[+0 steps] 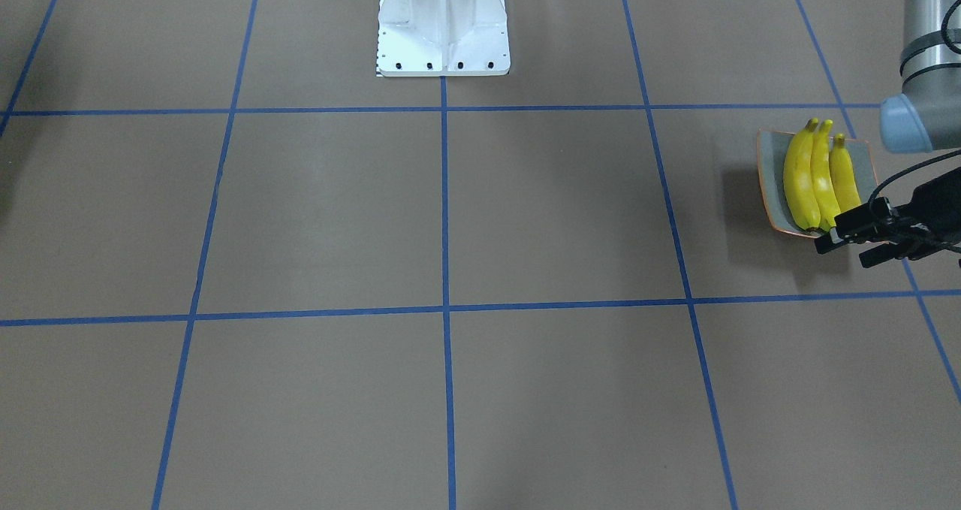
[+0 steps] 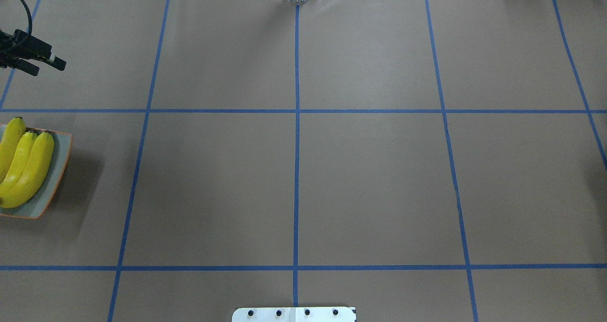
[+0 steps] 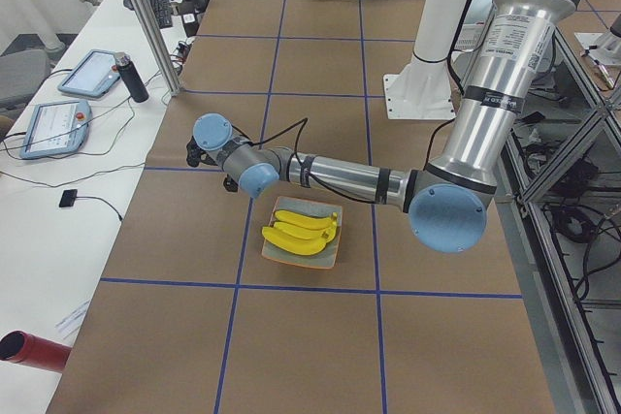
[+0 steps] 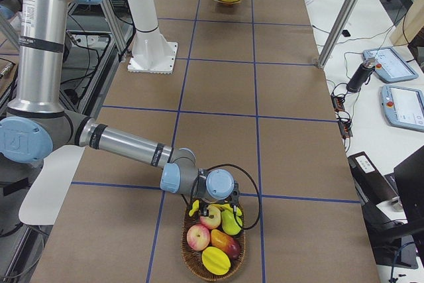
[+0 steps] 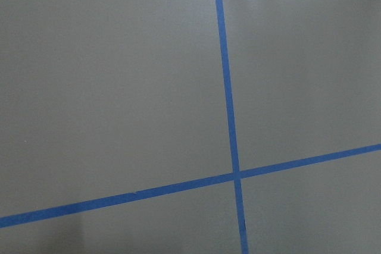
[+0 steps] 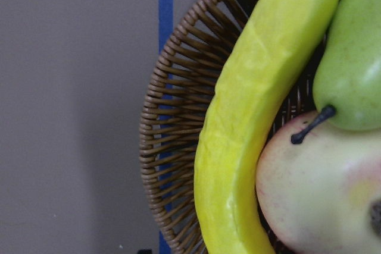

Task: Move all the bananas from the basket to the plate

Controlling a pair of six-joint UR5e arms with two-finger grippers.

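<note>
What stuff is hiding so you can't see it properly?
Right gripper: far off in exterior left; in exterior right, fingers hidden behind its wrist; open or shut unclear.
Basket banana: both ends cut off by right wrist view's edges.
Plate: cut by overhead view's left edge.
Basket: fruit partly under the gripper, exterior right.

Brown-papered table (image 2: pixel 370 179) gridded with blue tape (image 2: pixel 297 170); in the exterior left view, white desk (image 3: pixel 107 157) at nine o'clock bearing two tablets (image 3: pixel 55 128), perhaps teach pendants.
</note>
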